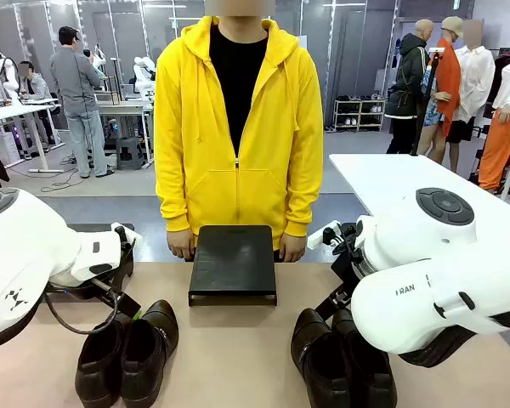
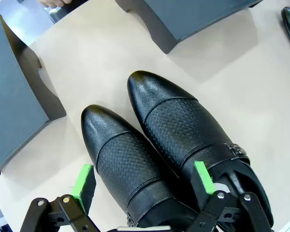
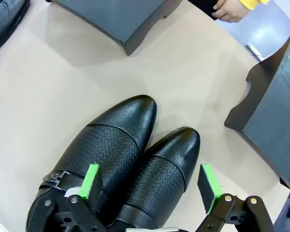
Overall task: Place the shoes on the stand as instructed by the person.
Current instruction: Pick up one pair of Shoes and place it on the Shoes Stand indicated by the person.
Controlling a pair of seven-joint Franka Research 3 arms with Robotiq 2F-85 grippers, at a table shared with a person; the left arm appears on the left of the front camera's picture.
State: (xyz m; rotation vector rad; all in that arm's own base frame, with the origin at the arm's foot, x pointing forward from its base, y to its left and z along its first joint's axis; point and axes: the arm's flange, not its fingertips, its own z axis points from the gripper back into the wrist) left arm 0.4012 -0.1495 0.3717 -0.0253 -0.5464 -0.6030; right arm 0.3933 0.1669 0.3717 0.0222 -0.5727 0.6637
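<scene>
Two pairs of glossy black shoes stand on the tan table, one pair at the near left point(image 1: 127, 353) and one at the near right point(image 1: 340, 361). The black stand point(image 1: 232, 263) sits mid-table in front of the person point(image 1: 236, 127) in the yellow hoodie, whose hands rest at its two far corners. My left gripper point(image 2: 144, 180) hovers open over the left pair point(image 2: 159, 159), its green pads point(image 2: 83, 181) straddling the heel end of one shoe. Open as well, my right gripper point(image 3: 150, 182) hangs over the right pair point(image 3: 130, 164), pads point(image 3: 91, 181) either side of one shoe.
A dark grey block point(image 2: 14, 96) lies left of the left pair, and another point(image 3: 275, 116) lies right of the right pair. The stand point(image 2: 193, 19) point(image 3: 121, 19) is just beyond the toes. A person's hand point(image 3: 227, 9) rests near its corner. A white table point(image 1: 391, 174) stands behind right.
</scene>
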